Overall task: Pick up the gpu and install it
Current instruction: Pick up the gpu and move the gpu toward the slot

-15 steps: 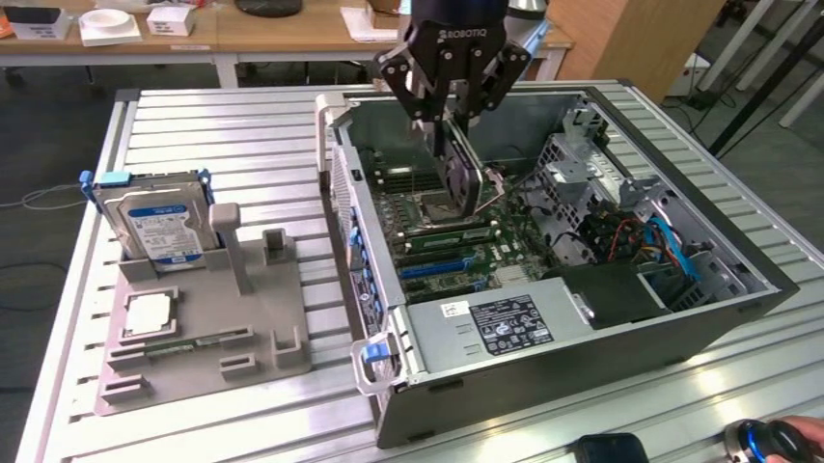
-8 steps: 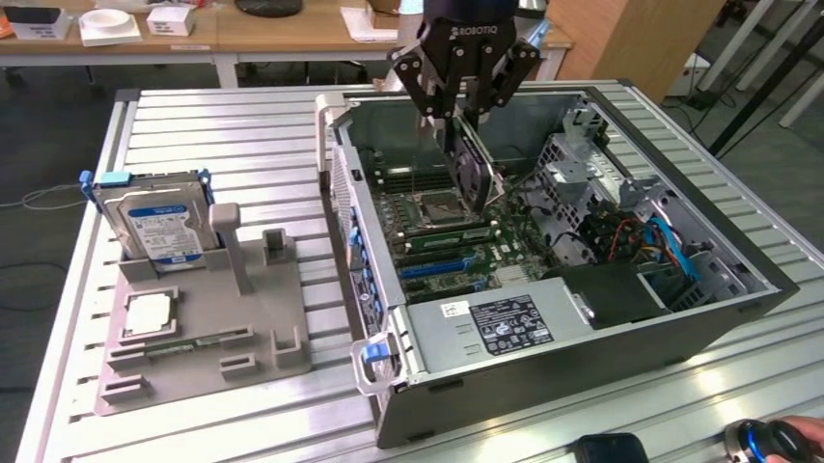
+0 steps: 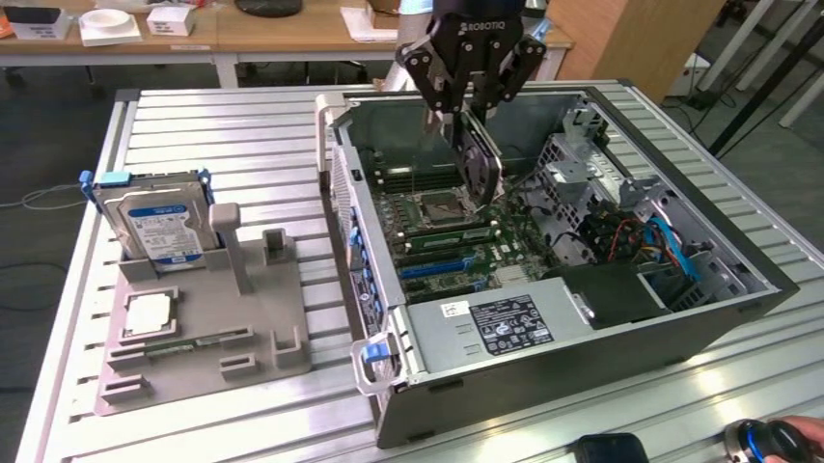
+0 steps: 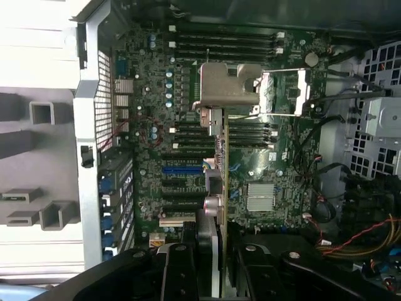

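My gripper [image 3: 465, 114] hangs over the open computer case [image 3: 386, 386] and is shut on the gpu [image 3: 480, 166], a thin dark card held on edge. The card hangs down from the fingers, just above the motherboard [image 3: 451, 260] near the CPU socket [image 3: 438, 204]. In the wrist view the gpu [image 4: 217, 182] is edge-on, its silver bracket [image 4: 229, 88] at the far end, over the memory slots [image 4: 182, 170]. The black fingers [image 4: 182, 269] clamp both sides of the card. It hangs above the board, not seated in a slot.
A grey fixture tray [image 3: 245, 328] in the exterior view's left holds an upright hard drive [image 3: 157, 224] and a CPU [image 3: 150, 314]. The power supply [image 3: 515, 323] fills the case's near end, drive bays and cables [image 3: 644, 241] its right. A hand with a device [image 3: 773, 441] is at the lower right.
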You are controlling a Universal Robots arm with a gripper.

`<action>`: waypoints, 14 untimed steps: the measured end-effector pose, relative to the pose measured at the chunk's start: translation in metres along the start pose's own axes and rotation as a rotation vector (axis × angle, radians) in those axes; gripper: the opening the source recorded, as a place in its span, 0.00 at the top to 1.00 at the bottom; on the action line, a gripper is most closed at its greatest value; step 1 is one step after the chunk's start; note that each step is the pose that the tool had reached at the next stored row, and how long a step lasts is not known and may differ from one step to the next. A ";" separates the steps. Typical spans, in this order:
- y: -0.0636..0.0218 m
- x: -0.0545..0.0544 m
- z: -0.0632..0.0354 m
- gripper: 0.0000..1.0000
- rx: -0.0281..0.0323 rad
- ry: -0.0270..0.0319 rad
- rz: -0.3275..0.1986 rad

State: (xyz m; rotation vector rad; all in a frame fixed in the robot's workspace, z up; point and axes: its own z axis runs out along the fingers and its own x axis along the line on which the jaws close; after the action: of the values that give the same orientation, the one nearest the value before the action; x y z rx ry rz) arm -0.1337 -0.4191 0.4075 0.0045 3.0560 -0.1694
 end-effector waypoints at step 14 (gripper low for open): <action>0.0168 -0.009 -0.0011 0.70 -0.0001 -0.0006 0.000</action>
State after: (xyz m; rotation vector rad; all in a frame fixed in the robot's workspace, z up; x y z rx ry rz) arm -0.1243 -0.4023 0.4075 0.0045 3.0554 -0.1693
